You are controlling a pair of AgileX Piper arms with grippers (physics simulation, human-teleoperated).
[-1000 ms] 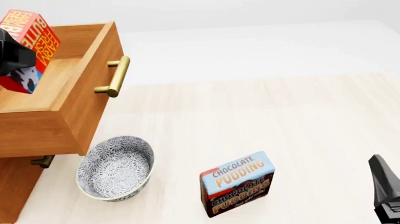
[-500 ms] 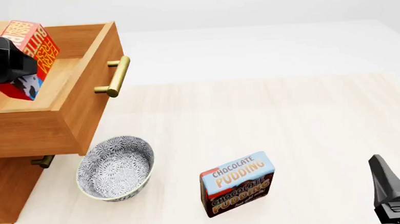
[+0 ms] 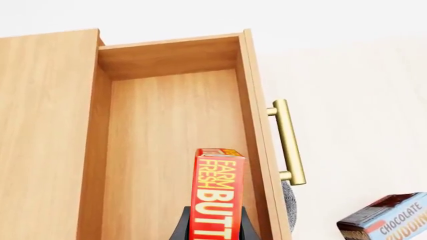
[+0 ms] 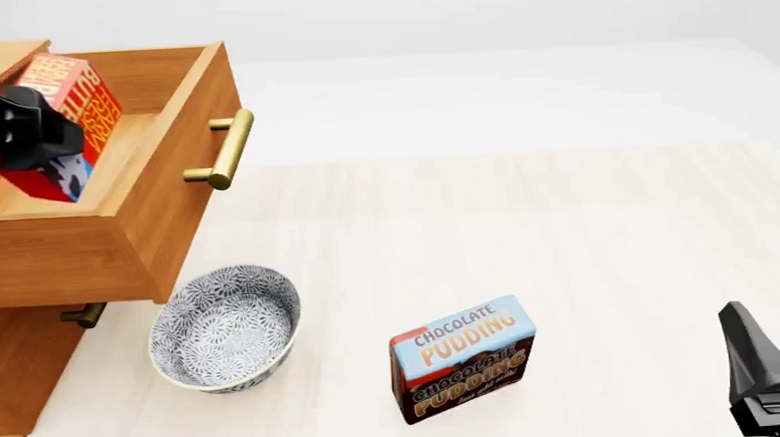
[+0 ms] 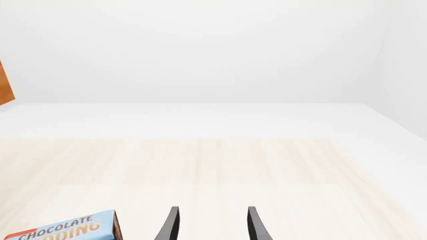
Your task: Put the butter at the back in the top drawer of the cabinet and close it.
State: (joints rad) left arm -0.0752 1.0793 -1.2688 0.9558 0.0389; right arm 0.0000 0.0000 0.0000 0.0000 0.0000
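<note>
- progress sits about midway: the top drawer [image 4: 109, 208], uppermost of three light-brown wooden drawers with a brass bar handle [image 4: 226, 149], stands pulled fully out of the light-brown wooden cabinet [image 4: 10, 369], so the opening step looks done.
- the butter [image 4: 67, 113], a small red rectangular box with yellow-orange lettering and a blue-and-white patch, hangs tilted over the open drawer's interior, clamped between the black fingers of the left gripper [image 4: 22, 133]; the left wrist view shows it [image 3: 217, 192] edge-on above the drawer floor, nearer the handle side, not yet resting on the wood as far as i can judge.
- left to do: lower and release the box inside, withdraw the arm, then push the drawer shut.
- the right gripper [image 5: 210, 225] waits low over the pale table [image 4: 606, 247] with its fingers apart, holding nothing, well apart from the cabinet.
- bystanders: a patterned blue-and-white ceramic bowl [image 4: 222, 327] just beside the cabinet and a larger blue-and-brown chocolate pudding box [image 4: 461, 357] stand on the table, neither involved.
</note>
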